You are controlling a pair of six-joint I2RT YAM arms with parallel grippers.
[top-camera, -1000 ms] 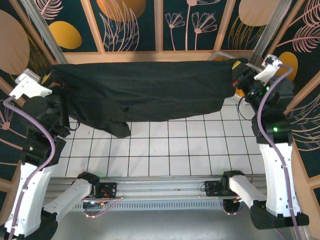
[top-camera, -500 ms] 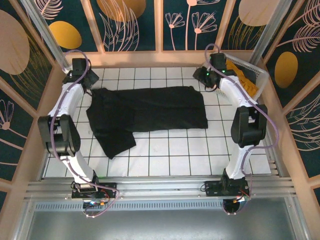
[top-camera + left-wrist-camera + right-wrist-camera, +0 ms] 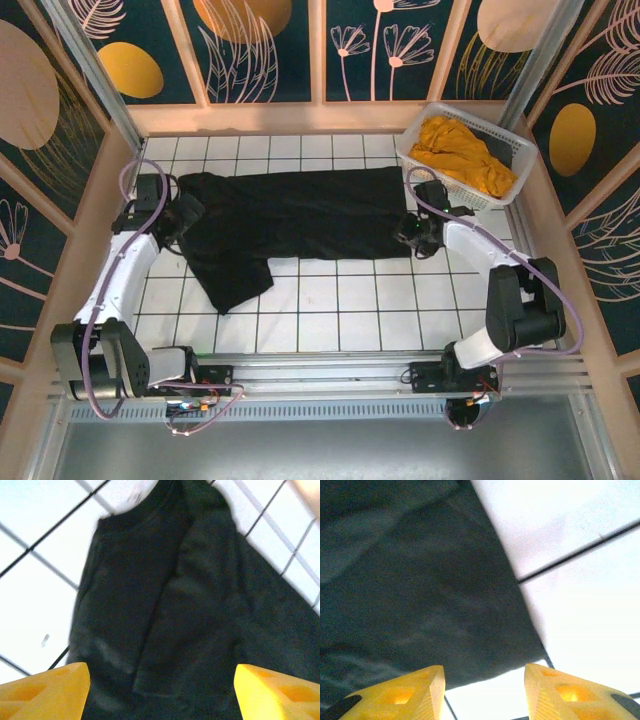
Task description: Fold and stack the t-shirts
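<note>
black t-shirt (image 3: 300,215) laid out, left claw (image 3: 161,674) open, right claw (image 3: 484,672) open, both empty

Look at the white tile floor (image 3: 340,300) with its thin dark lines. You can see 1 white plastic basket (image 3: 520,160) in the far right corner, sitting a bit crooked. Around the floor runs a light wood edge (image 3: 280,117). Behind it your walls (image 3: 270,50) are dark blue, with drawn leaves and flowers and big orange spots (image 3: 130,68). At the near side lies a long silver metal rail (image 3: 330,370).
</note>
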